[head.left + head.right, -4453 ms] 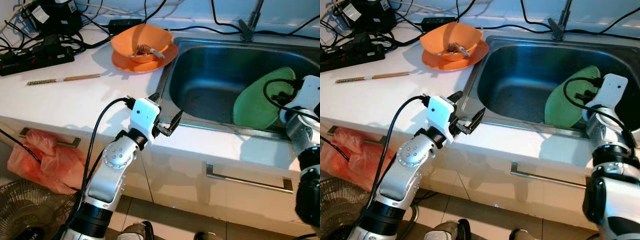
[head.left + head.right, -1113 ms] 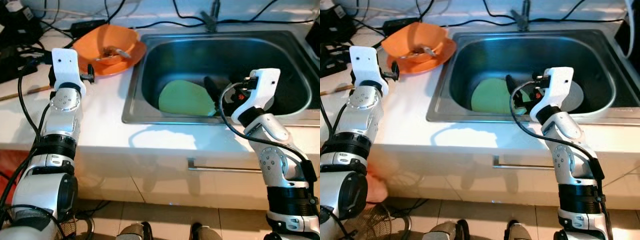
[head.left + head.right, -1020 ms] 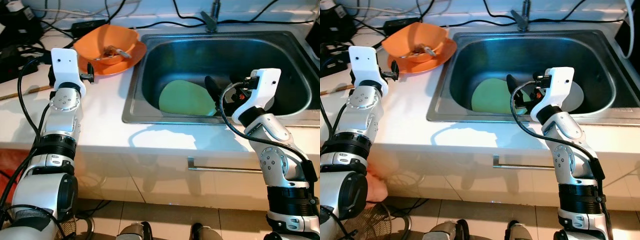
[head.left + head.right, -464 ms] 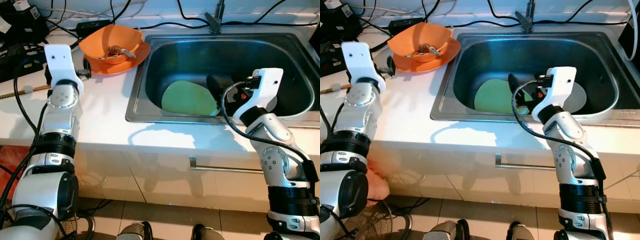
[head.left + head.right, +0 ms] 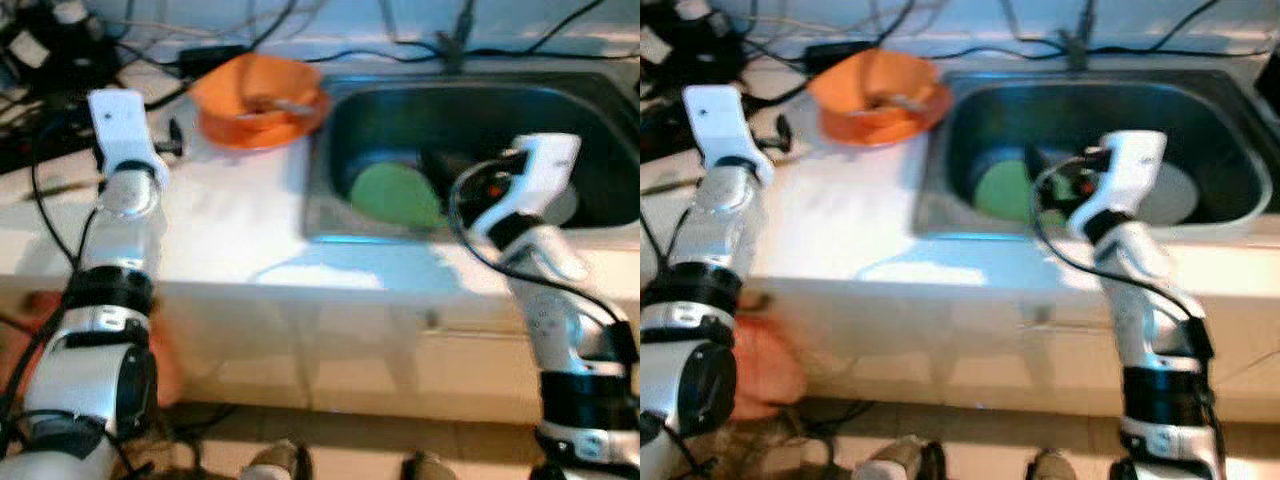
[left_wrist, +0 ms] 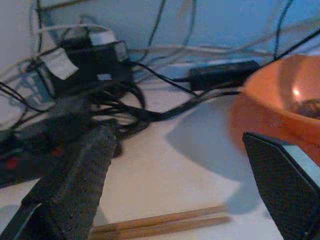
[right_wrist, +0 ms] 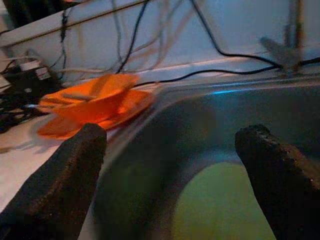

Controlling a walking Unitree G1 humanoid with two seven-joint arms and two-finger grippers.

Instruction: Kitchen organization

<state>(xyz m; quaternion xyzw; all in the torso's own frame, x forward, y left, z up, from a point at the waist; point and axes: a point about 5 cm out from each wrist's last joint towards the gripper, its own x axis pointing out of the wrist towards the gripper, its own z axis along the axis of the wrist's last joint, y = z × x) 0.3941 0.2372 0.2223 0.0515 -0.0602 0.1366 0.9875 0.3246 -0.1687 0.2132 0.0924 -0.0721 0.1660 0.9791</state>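
Green plate [image 5: 392, 195] apparently in sink [image 5: 325, 205]

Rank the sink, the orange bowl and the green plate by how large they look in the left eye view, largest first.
1. Sink, clearly the largest.
2. Orange bowl.
3. Green plate. It looks somewhat smaller than the bowl, but it is partly hidden behind the sink's front wall and the frame is blurred, so that order is unsure.
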